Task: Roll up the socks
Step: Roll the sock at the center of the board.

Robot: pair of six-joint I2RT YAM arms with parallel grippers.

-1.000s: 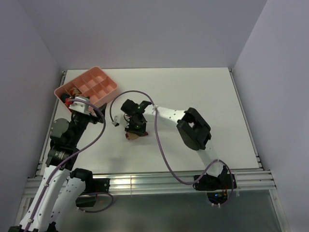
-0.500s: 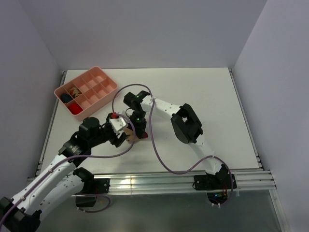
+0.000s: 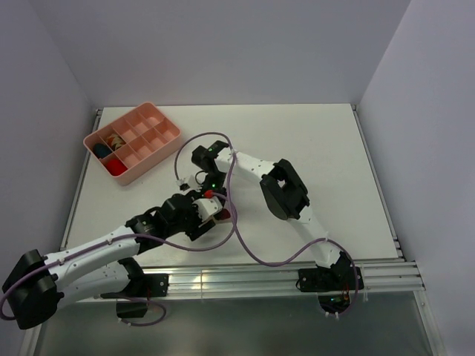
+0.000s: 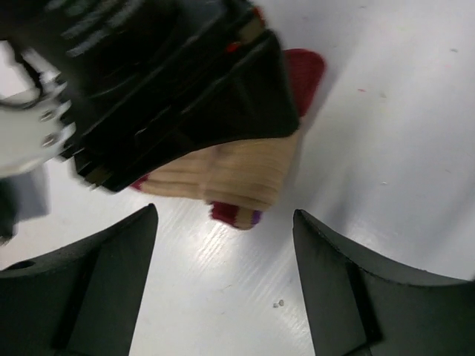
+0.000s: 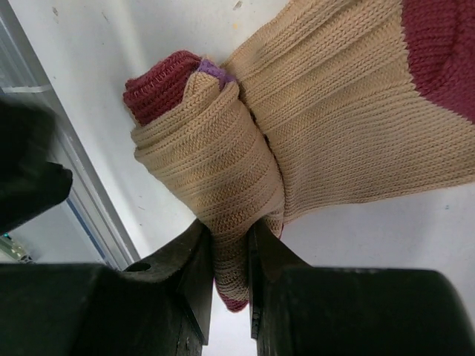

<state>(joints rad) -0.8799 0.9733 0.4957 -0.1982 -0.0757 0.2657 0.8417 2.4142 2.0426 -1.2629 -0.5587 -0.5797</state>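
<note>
Right wrist view has the right gripper (image 5: pixel 230 256) nearly closed, pinching the rolled end of the tan sock (image 5: pixel 223 163), with the rest lying flat toward 2 o'clock. The left gripper (image 4: pixel 224 219) gapes wide and holds nothing, sock just ahead at 12. From above, the sock sits around 7 o'clock of the table (image 3: pixel 319 148) middle.

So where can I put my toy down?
Biggest bare patch: the table's right side, beyond the right arm. Also the far strip next to the pink tray. Crowded: the middle, where the left gripper and right gripper meet at the sock.
</note>
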